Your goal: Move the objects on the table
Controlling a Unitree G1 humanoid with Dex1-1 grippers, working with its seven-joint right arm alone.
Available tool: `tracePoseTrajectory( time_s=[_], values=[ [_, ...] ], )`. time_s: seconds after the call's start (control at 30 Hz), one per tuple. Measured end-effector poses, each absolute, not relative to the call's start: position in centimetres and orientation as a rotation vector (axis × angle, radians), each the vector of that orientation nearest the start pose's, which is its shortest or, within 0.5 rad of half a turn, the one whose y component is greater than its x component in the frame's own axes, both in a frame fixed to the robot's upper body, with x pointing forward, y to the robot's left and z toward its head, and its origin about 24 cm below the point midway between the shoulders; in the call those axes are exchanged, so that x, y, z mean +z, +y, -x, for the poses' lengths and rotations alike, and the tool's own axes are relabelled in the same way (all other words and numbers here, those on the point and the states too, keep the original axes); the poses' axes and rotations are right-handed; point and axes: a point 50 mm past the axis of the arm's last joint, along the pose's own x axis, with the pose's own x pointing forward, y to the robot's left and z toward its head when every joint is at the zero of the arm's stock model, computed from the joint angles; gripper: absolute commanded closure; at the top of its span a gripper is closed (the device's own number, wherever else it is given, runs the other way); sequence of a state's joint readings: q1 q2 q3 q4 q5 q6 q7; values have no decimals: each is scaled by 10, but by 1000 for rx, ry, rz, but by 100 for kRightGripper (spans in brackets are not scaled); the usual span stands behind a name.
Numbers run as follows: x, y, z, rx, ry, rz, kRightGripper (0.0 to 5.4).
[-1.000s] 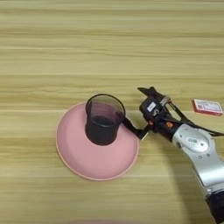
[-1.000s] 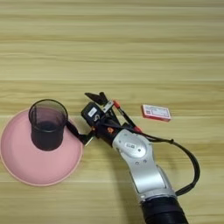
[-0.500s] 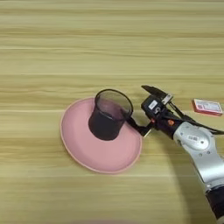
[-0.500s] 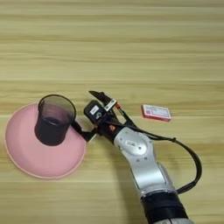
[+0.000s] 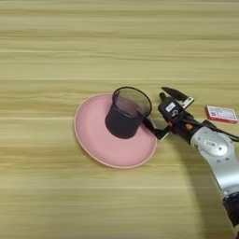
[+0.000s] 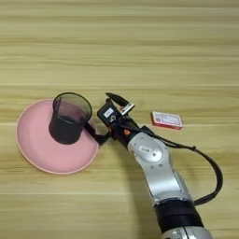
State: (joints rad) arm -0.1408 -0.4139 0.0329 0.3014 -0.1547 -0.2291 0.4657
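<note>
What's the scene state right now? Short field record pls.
surface: wooden table
plate: pink plate, left of centre
cup: black mesh pen cup, on the plate's right part, tilted
small item: red and white box, on the table right of the arm
right gripper: at the plate's right edge beside the cup, fingers spread
pen: not visible

A broad light wooden table (image 5: 56,42) with long yellowish-tan grain stripes fills the whole view.

Even light, perhaps slightly soft.
</note>
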Motion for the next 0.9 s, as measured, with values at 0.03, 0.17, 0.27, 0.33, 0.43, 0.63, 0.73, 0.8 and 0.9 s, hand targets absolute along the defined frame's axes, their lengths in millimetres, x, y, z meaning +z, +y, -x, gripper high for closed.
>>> tracePoseTrajectory(
  time_s=[0.03, 0.17, 0.27, 0.33, 0.43, 0.63, 0.73, 0.8, 0.9],
  values=[
    [35, -206, -271, 510, 75, 573, 3],
    [35, -208, -272, 506, 80, 575, 3],
    [35, -210, -274, 498, 82, 579, 3],
    [35, -213, -274, 487, 89, 581, 3],
    [35, -219, -276, 456, 94, 583, 3],
    [39, -222, -280, 433, 79, 590, 3],
    [38, -223, -281, 428, 80, 589, 3],
    [37, -225, -281, 420, 87, 587, 3],
    [38, -226, -283, 415, 83, 588, 3]
  ],
)
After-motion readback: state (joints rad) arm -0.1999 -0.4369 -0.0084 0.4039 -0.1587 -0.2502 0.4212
